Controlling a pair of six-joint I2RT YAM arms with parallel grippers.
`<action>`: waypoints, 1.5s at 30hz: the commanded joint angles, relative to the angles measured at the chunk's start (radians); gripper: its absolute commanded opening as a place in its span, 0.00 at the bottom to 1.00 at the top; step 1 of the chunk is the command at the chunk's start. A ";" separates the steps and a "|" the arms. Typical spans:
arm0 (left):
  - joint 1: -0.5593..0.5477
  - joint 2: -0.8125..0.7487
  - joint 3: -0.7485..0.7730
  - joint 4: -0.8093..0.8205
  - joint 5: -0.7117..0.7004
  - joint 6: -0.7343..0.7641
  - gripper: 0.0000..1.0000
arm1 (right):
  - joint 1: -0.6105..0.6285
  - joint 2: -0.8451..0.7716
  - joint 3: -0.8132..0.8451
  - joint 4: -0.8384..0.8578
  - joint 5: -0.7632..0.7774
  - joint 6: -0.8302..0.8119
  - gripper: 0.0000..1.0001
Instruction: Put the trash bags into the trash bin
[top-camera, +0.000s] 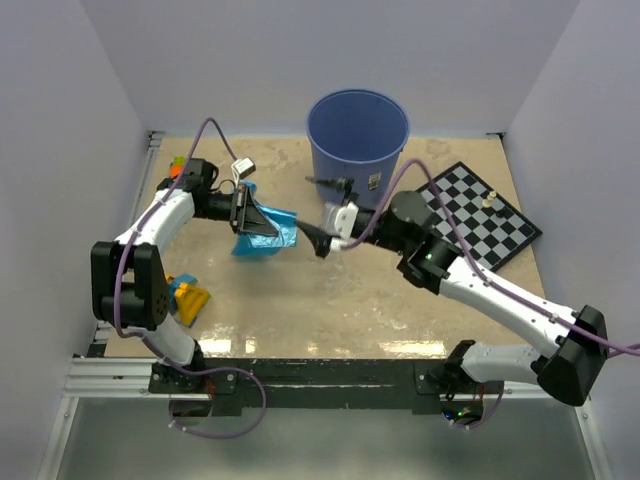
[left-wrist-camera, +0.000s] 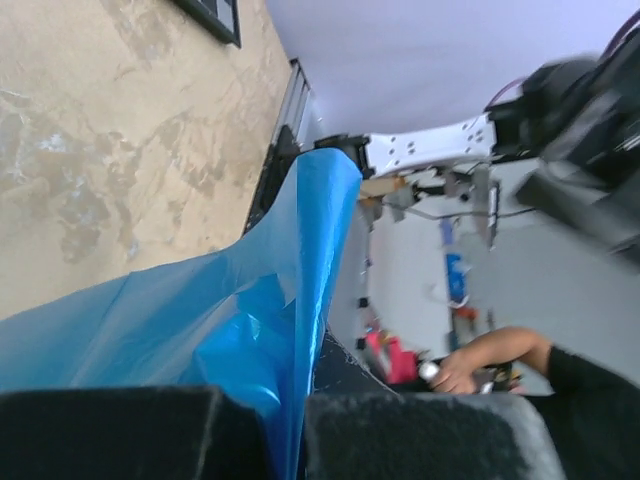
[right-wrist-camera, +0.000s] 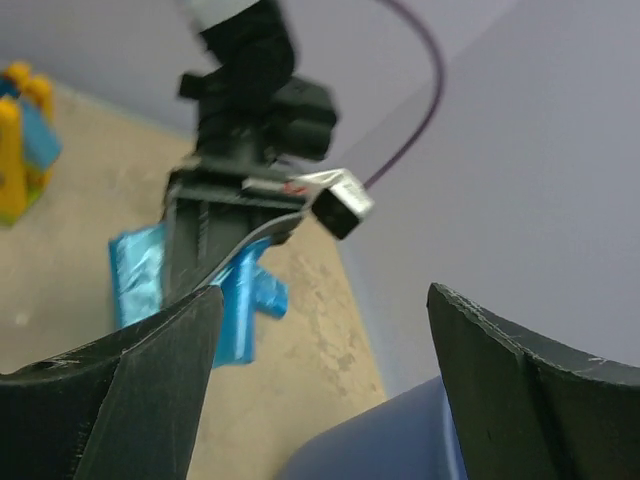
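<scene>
Left of centre in the overhead view, the left gripper (top-camera: 258, 220) pinches a crinkly blue bag (top-camera: 274, 238), the film hanging over the table (top-camera: 330, 310). Whether the bag's lower edge touches the table cannot be told. In the left wrist view the bag (left-wrist-camera: 180, 330) fills the lower left, caught between the black fingers (left-wrist-camera: 110, 435) pressed together at the bottom edge.

The right gripper (top-camera: 320, 243) sits at centre frame, just right of the bag and pointing toward it. Its own wrist view shows its fingers (right-wrist-camera: 120, 390) spread wide with nothing between them. The left gripper (right-wrist-camera: 235, 200) and the bag (right-wrist-camera: 140, 280) lie ahead in the left half of that frame.

The bin (top-camera: 357, 135) stands upright at upper centre, near the right gripper and apart from the bag. A chessboard (top-camera: 480, 215) lies at the right, and toy blocks (top-camera: 188, 298) sit at lower left beside the left arm.
</scene>
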 joint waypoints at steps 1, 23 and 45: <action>0.013 0.020 -0.061 0.204 0.167 -0.376 0.00 | 0.039 0.007 -0.132 -0.058 -0.046 -0.420 0.85; 0.017 0.114 -0.136 0.449 0.274 -0.806 0.00 | 0.037 0.246 0.077 -0.504 -0.190 -0.816 0.68; 0.051 0.101 -0.136 0.468 0.235 -0.803 0.25 | 0.045 0.305 -0.029 -0.151 -0.060 -0.709 0.00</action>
